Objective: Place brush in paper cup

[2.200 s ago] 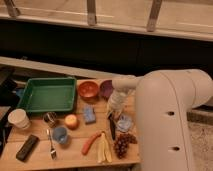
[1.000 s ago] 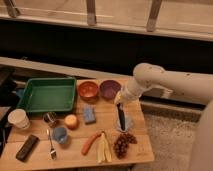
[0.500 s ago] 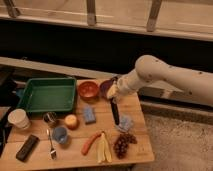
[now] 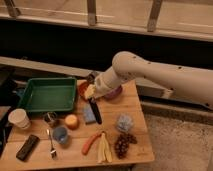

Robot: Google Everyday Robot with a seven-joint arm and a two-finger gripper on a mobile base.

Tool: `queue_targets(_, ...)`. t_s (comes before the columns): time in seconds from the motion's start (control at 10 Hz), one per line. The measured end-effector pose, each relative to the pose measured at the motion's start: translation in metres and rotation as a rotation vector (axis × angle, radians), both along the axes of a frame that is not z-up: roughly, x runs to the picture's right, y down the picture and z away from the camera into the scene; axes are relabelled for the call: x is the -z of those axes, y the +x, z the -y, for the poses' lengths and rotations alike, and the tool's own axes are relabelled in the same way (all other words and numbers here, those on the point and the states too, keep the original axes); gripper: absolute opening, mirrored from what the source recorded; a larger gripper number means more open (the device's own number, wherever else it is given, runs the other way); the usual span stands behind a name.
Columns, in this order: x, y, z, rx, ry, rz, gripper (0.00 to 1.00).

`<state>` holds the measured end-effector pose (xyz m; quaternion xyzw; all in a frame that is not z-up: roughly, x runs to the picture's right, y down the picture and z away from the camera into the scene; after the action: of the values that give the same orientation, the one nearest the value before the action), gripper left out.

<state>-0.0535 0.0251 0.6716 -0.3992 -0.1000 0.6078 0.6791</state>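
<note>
My gripper [image 4: 91, 92] is above the middle of the wooden table [image 4: 135, 107], in front of the red bowl [image 4: 83, 88]. It is shut on the upper end of the brush [image 4: 95, 112], a slim black stick. The brush hangs down from the gripper over the right edge of the blue sponge [image 4: 88, 115]. The paper cup [image 4: 19, 119], off-white and round, stands upright at the table's far left edge, well to the left of the gripper.
A green tray [image 4: 30, 103] lies between the gripper and the paper cup. Near the front are a metal cup [image 4: 50, 119], an orange fruit [image 4: 72, 121], a blue cup [image 4: 60, 134], a fork [image 4: 51, 145] and a black block [image 4: 27, 147]. A carrot [image 4: 90, 143], banana [image 4: 104, 148], grapes [image 4: 124, 144] and purple bowl [image 4: 117, 93] lie to the right.
The arm has risen and moved a little left, carrying the brush to just in front of the red bowl.
</note>
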Motion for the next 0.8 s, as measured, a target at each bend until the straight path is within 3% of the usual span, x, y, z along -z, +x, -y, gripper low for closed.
queue_targets(0.5, 0.000, -0.003, 0.000, 0.003, 0.000, 0.004, 0.00)
queue_targets(0.8, 0.007, -0.026, 0.001, 0.069, 0.034, 0.035, 0.00)
